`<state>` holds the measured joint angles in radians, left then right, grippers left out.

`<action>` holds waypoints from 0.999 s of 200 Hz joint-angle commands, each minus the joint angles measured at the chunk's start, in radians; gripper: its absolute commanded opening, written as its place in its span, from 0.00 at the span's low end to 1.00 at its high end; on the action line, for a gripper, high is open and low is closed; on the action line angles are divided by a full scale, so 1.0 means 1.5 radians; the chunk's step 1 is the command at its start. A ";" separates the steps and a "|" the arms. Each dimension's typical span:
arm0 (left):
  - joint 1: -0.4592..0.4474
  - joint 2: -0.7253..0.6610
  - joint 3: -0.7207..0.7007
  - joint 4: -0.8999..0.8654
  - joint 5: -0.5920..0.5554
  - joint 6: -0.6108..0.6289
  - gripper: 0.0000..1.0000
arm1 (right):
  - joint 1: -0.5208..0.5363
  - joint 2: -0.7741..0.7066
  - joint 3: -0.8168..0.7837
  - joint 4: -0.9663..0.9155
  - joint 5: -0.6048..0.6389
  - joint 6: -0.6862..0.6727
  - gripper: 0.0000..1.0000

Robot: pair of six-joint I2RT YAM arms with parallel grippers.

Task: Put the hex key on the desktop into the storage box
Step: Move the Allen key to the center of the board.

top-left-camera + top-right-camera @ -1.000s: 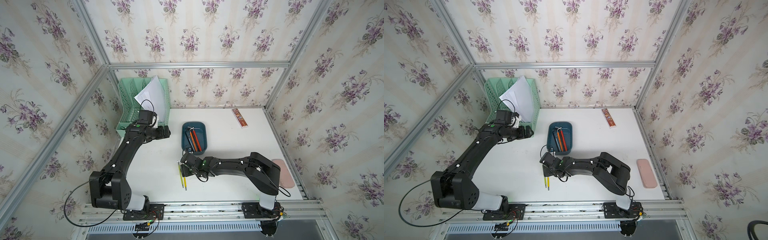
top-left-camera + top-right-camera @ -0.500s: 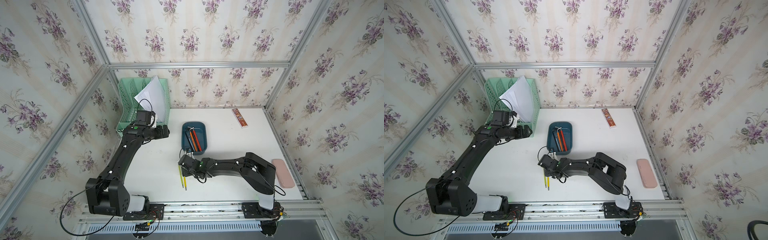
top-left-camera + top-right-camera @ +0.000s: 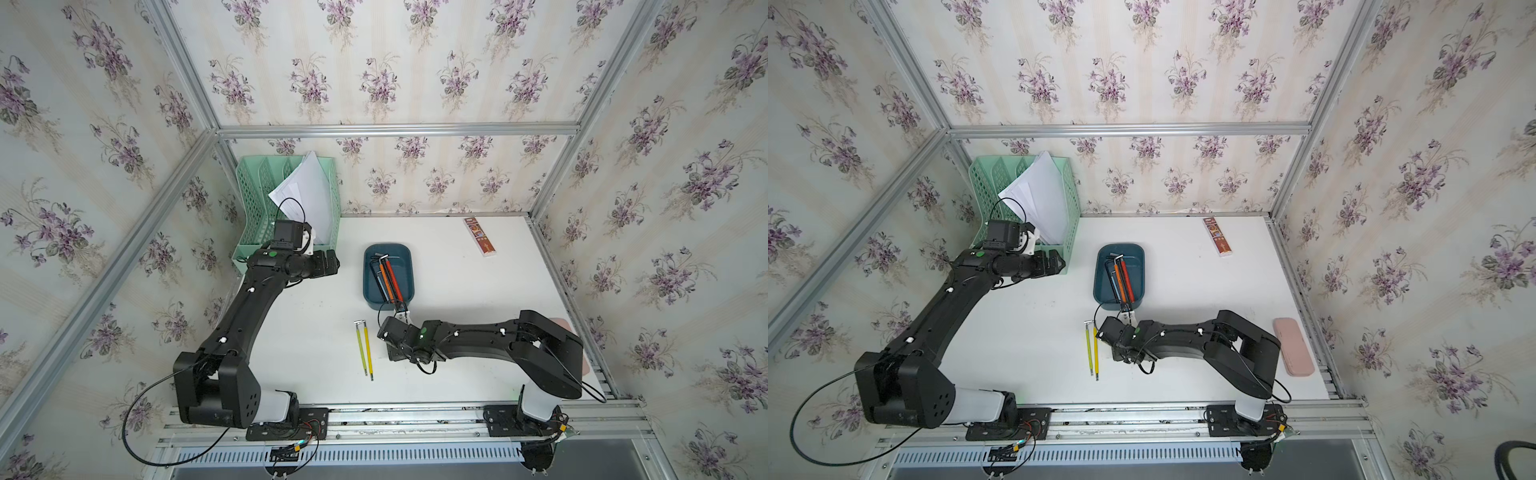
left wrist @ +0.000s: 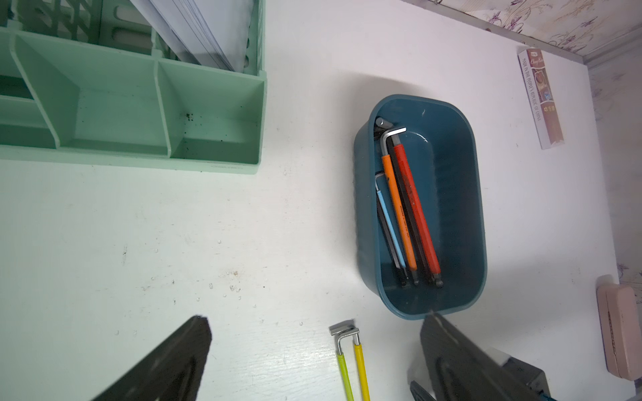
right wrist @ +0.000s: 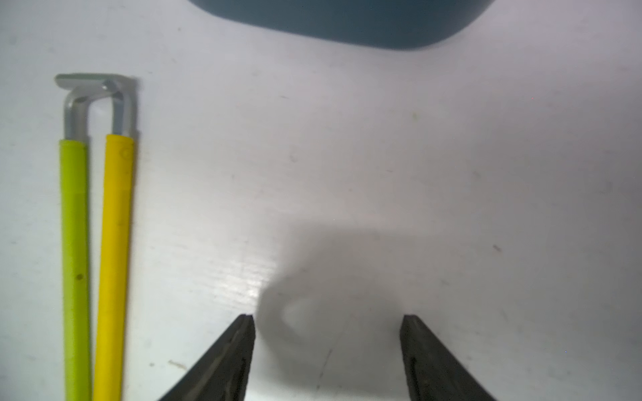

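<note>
Two hex keys lie side by side on the white desktop: a green-sleeved one and a yellow-sleeved one. Their bent ends point at the storage box. That teal tub holds several hex keys, with red and orange sleeves among them. My right gripper is low over the bare tabletop just right of the yellow key. It is open and touches nothing. My left gripper hangs open and empty, higher up, left of the box.
A mint-green file rack with white papers stands at the back left, close behind my left wrist. A slim brown-and-white packet lies at the back right. A pink case lies by the right rail.
My right gripper has shifted a little to the right and toward the table's front, still open. The left arm has barely moved. The two hex keys lie as before.
</note>
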<state>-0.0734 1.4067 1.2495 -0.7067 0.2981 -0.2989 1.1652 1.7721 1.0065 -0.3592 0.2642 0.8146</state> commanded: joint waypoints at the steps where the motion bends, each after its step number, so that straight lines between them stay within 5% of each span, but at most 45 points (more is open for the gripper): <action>1: 0.000 0.000 0.005 -0.002 0.007 0.001 0.99 | 0.001 0.023 0.050 -0.026 -0.031 -0.016 0.69; 58: 0.000 -0.005 0.008 -0.006 0.013 0.000 0.99 | 0.002 0.100 0.169 -0.097 -0.050 -0.038 0.69; 200: 0.007 -0.016 0.010 -0.006 0.036 -0.005 0.99 | 0.007 0.173 0.254 -0.135 -0.056 -0.056 0.69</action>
<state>-0.0658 1.3853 1.2579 -0.7113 0.3393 -0.3031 1.1725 2.0136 1.3758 -0.5266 0.1711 0.7380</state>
